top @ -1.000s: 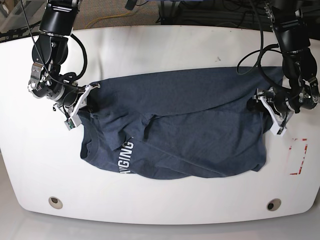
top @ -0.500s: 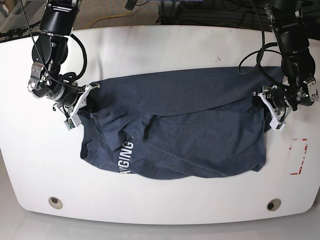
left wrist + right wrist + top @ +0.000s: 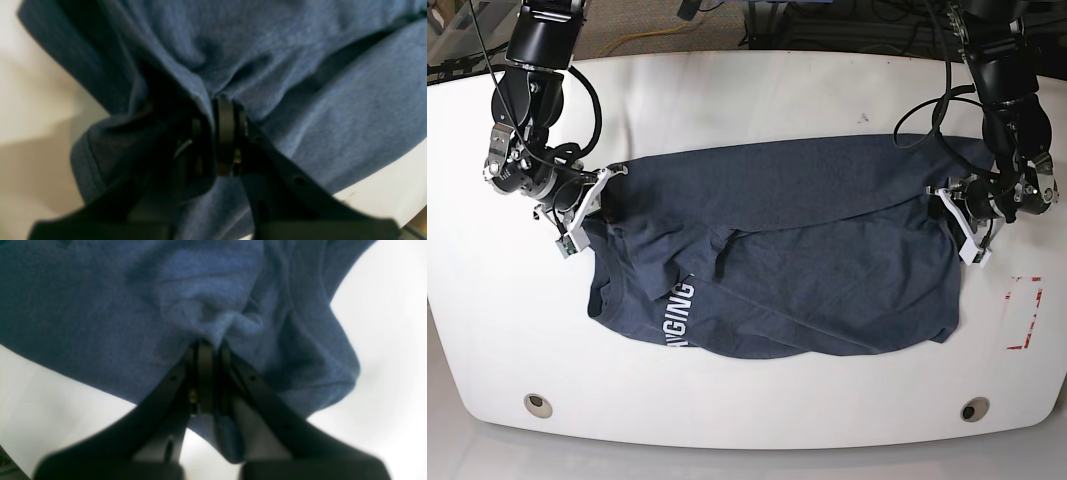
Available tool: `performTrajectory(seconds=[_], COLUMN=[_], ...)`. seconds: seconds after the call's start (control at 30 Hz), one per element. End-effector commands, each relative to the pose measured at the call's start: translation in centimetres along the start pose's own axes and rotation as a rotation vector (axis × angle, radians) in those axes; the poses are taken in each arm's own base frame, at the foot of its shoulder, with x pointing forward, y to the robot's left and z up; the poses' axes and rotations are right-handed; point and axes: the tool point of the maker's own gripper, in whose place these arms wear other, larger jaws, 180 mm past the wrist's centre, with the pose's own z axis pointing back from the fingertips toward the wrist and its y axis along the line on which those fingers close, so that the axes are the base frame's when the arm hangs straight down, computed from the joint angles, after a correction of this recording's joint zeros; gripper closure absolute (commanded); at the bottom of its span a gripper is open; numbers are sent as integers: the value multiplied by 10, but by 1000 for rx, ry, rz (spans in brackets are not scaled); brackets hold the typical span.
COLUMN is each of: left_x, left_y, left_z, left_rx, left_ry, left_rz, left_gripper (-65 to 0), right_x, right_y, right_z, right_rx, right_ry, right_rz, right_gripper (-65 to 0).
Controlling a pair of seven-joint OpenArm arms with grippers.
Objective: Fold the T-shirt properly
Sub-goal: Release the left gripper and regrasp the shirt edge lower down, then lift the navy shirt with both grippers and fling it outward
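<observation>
Base view is showing the T-shirt lying spread and rumpled across the middle of the white worktop, its white lettering facing up near the front-left edge. The right pincer is sitting at the shirt's left end in this view, and the right wrist view is showing its jaws clenched on a bunched pinch of the blue fabric. The left pincer is sitting at the opposite end, and the left wrist view is showing its jaws pressed together with a fold of cloth caught between them. So both arms are gripping opposite ends of the garment, which looks like the pick-up stage ahead of a fold; no tidy fold is lying in place yet. The next move is probably calling for both arms to lift together and carry the held edge over the rest of the shirt, keeping the cloth taut enough to smooth the creases without dragging the lower layer across the worktop or letting either pinch slip.
</observation>
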Motion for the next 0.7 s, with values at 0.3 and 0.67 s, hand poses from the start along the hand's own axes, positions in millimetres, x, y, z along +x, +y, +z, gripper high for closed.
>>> performTrajectory(seconds=[0.3,0.67], left_x=[14,66], left_y=[-2,-34], left_z=[21,75], left_rx=[36,121], left_ry=[-63,-215], left_rz=[-74,-300], left_gripper=[0,0], right_x=[14,86], right_y=[-14,-15], right_z=[14,43], right_rx=[-41,-101], right_ry=[-77,-223], right_rz=[-25,126], right_gripper=[0,0])
